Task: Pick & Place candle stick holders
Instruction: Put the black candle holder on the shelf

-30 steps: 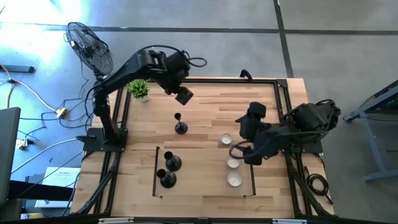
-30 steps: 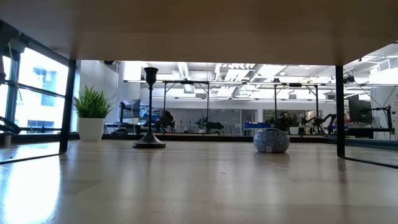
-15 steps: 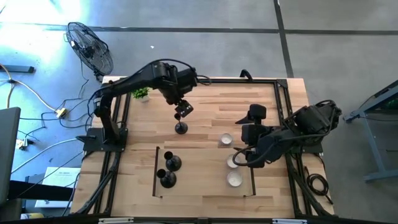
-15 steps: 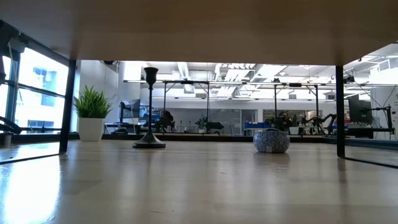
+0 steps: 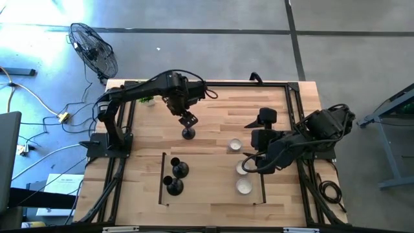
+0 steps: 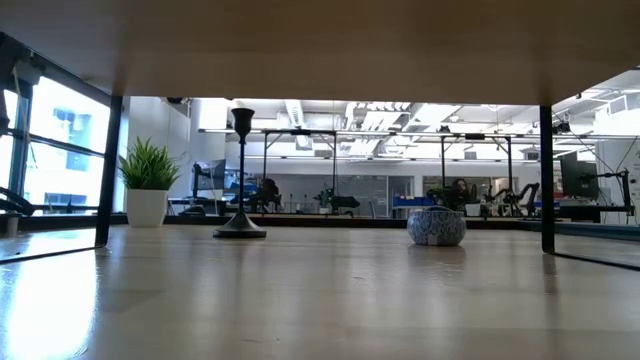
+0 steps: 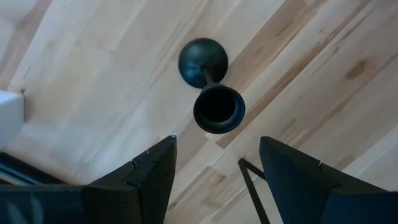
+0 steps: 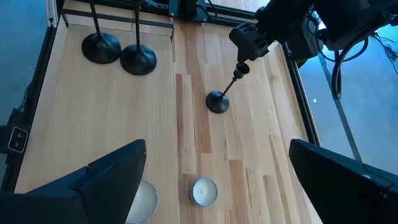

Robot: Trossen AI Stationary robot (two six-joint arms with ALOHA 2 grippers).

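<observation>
1. Left gripper (image 5: 187, 120): hovering open directly above lone candle stick holder (image 5: 188, 133), apparently not touching.
2. Holder standing upright mid-table; two others (image 5: 176, 177) sitting near front edge.
3. Right gripper (image 8: 217, 180): waiting open over white cups (image 5: 242, 186).

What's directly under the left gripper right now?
The lone candle stick holder stands upright on the table right below the open left gripper, its cup top still beyond the fingertips, untouched. Inside the cup is too dark to see.
</observation>
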